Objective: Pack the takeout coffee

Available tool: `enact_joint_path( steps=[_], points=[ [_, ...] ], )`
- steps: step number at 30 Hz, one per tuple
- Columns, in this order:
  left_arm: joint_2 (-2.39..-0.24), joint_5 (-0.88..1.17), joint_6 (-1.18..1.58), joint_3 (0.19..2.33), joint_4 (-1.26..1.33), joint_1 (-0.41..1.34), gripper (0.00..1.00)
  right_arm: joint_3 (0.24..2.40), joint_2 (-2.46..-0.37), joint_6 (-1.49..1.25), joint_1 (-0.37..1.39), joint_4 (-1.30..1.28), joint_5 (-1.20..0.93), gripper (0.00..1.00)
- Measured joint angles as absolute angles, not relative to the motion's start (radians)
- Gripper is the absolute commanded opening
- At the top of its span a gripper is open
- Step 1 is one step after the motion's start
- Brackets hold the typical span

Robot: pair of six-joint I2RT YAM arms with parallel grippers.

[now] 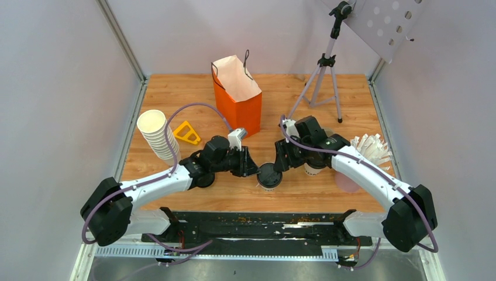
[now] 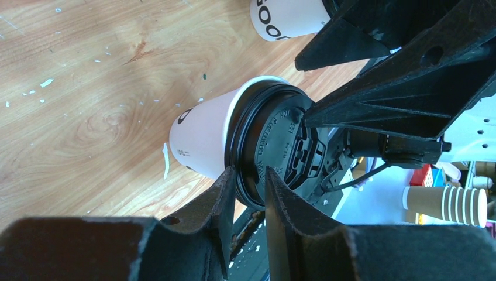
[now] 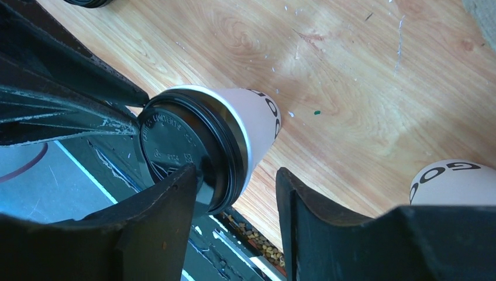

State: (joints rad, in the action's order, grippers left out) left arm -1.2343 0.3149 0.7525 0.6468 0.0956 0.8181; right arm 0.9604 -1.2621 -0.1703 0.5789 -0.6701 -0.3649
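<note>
A takeout coffee (image 1: 269,175), a white paper cup with a black lid, is upright near the table's front edge between both grippers. My left gripper (image 1: 253,166) is shut on the lid's rim; in the left wrist view (image 2: 250,175) its two fingers pinch the edge of the lid (image 2: 281,146). My right gripper (image 1: 282,163) is open around the same cup (image 3: 251,126): one finger (image 3: 175,199) lies against the lid, the other (image 3: 298,205) stands apart from the cup wall. A second white cup (image 1: 313,170) stands under the right arm. The orange paper bag (image 1: 237,96) stands open at the back.
A tall stack of lidless white cups (image 1: 157,136) and a yellow triangular piece (image 1: 187,133) sit at the left. A tripod (image 1: 324,76) stands at the back right, and a fan of white sleeves (image 1: 371,149) lies at the right. Metal rails (image 1: 257,228) run along the front edge.
</note>
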Motion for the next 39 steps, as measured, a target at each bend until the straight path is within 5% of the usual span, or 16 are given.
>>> enact_joint_path(
  steps=[8,20,39],
  points=[
    [-1.254,0.305,0.75,0.648,0.087,0.818,0.3,0.96,-1.262,-0.167,0.579,-0.69,-0.366,0.44],
    [-1.209,0.278,0.746,0.666,0.015,0.818,0.5,0.962,-1.278,-0.155,0.579,-0.69,-0.368,0.35],
    [-1.224,0.279,0.762,0.666,0.012,0.818,0.48,0.934,-1.274,-0.164,0.579,-0.624,-0.381,0.32]
  ],
)
